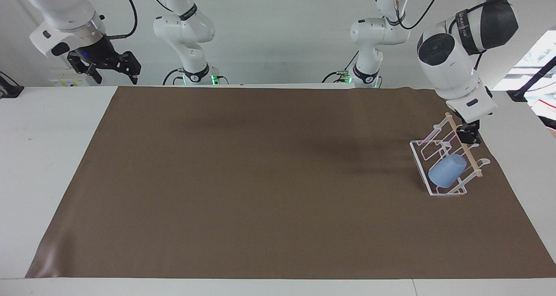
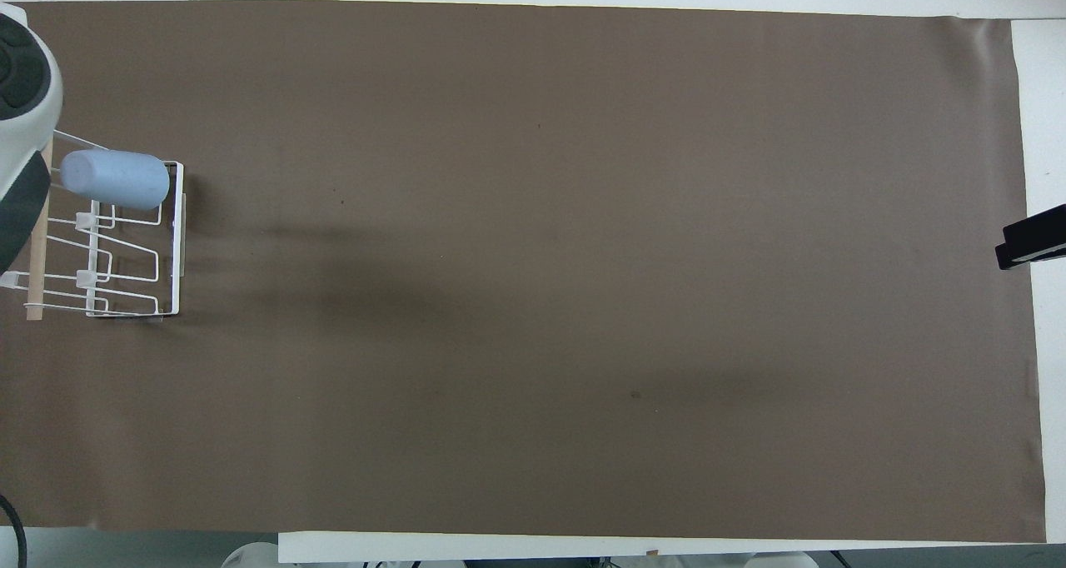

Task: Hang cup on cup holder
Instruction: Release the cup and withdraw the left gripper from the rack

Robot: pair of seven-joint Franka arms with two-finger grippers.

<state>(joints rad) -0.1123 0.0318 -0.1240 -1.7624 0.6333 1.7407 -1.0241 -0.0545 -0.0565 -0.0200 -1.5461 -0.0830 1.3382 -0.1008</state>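
Note:
The light-blue cup (image 1: 447, 170) hangs tilted on a prong of the white cup holder (image 1: 418, 157), at the holder's end farther from the robots. In the overhead view the cup (image 2: 117, 179) lies across the holder (image 2: 176, 243), beside its wooden dowel (image 2: 37, 251). My left gripper (image 1: 468, 136) is lifted off the cup and hovers by the dowel's middle, mostly hidden by its own wrist. In the overhead view only the left arm (image 2: 18, 93) and the tip of my right gripper show. My right gripper (image 1: 117, 75) waits raised and open over the table's corner at the right arm's end.
A brown mat (image 1: 260, 179) covers most of the white table. The holder stands near the mat's edge at the left arm's end. A black mount (image 2: 1033, 245) sits at the table's edge at the right arm's end.

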